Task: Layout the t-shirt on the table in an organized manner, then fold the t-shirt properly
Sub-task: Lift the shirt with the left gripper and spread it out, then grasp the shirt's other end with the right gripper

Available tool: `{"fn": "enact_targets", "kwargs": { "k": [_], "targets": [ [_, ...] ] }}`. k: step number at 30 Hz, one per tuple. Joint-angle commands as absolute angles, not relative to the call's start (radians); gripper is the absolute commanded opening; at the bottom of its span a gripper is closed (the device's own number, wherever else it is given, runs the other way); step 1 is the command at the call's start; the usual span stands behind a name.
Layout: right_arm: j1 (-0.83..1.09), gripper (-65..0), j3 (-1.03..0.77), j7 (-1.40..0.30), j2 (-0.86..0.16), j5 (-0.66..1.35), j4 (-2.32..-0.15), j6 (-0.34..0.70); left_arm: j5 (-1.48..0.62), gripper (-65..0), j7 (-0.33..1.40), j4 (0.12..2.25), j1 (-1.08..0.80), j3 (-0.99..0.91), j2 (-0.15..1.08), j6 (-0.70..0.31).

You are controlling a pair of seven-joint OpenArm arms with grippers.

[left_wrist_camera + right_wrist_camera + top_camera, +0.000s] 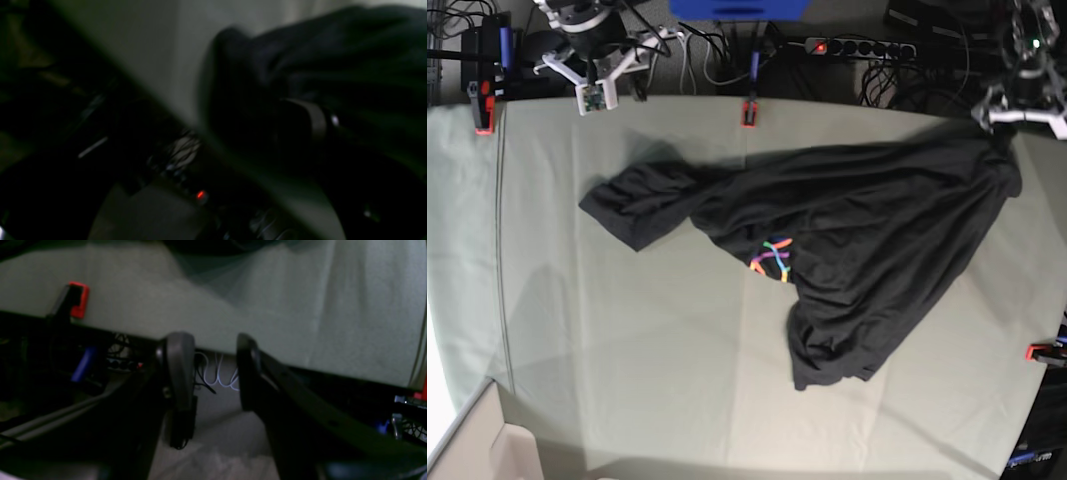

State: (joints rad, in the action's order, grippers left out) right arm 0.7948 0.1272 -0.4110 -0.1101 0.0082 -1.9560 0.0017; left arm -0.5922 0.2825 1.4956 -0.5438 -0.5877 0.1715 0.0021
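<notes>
The black t-shirt [857, 220] lies rumpled across the pale grey-green table [627, 350], with a bit of rainbow print [772, 258] showing at a fold. One end reaches toward the left [622, 205]. The other end lies near my left gripper [1004, 130] at the far right edge, which is open. The left wrist view is blurred and shows dark cloth [333, 50] lying beyond a finger [315, 121]. My right gripper [213, 353] is open and empty over the table's far edge, and in the base view it sits far left [592, 85].
Red clamps hold the cloth at the far edge [749, 113], the far left corner [482, 110] and the right side [1039, 351]; one shows in the right wrist view [78, 298]. A power strip [857, 47] and cables lie behind the table. A white bin [507, 450] stands at the near left.
</notes>
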Motion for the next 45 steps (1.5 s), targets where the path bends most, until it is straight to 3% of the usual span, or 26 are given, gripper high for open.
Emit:
{"fn": "enact_targets", "kwargs": {
  "k": [1,8,26,45],
  "targets": [
    [0.805,-42.4,0.128,-0.394,-0.110,0.012,-1.969,0.005,-0.593,-9.3,0.257,1.529,-0.555,-0.596,0.185,0.001],
    [0.805,-42.4,0.128,-0.394,-0.110,0.012,-1.968,0.005,-0.593,-9.3,0.257,1.544,-0.610,-0.590,0.185,0.001],
    [0.805,-42.4,0.127,-0.394,-0.108,0.012,-1.968,0.005,-0.581,-9.3,0.260,1.342,-0.397,-0.588,0.197,0.001],
    [0.805,-42.5,0.125,-0.394,-0.111,0.012,-1.969,0.005,-0.475,-10.6,0.259,1.340,-0.338,-0.473,0.197,0.001]
  ]
}}
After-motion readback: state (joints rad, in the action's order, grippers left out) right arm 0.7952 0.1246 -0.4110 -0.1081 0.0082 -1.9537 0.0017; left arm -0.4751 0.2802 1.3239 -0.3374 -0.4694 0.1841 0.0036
